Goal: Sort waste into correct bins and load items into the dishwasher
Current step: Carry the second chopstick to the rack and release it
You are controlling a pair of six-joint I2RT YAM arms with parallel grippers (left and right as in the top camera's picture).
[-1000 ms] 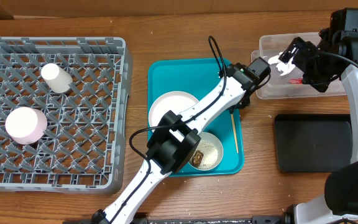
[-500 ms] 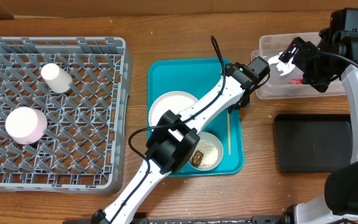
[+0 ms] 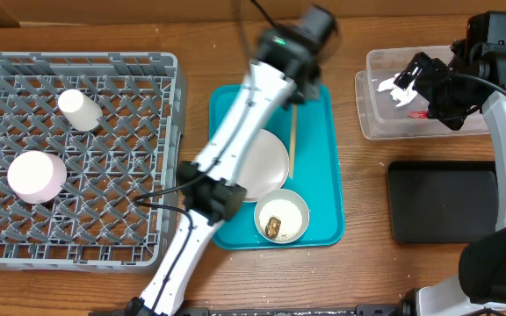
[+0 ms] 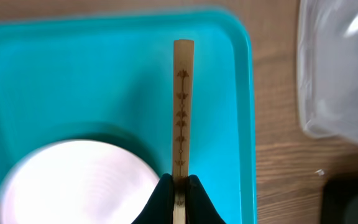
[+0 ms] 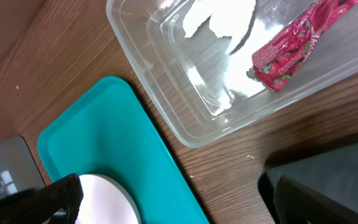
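Observation:
My left gripper (image 3: 295,96) is shut near the far end of a thin wooden stick (image 4: 182,106), held lengthwise over the teal tray (image 3: 319,189); the left wrist view shows both jaws pressed against it. Beside the stick lies the round pale plate (image 3: 262,162). A grey-white bowl (image 3: 281,217) with rice and a brown lump stands at the tray's front. The right gripper (image 3: 408,85) hangs open over the clear tub (image 5: 185,118), which holds white tissue (image 5: 222,18) and the red wrapper (image 5: 297,46). The grey dish rack (image 3: 169,158) holds a white cup (image 3: 80,110) and a pink bowl (image 3: 35,175).
The black tray (image 3: 442,200) lies on the table in front of the clear tub, at the right. My left arm stretches from the table's front edge across the teal tray to its back. A few rice grains lie on the wood near the tub.
The left gripper closed on the stick at the tray's right side. It then swung with the stick toward the tray's back middle, which uncovered the plate and bowl. The right arm stayed still.

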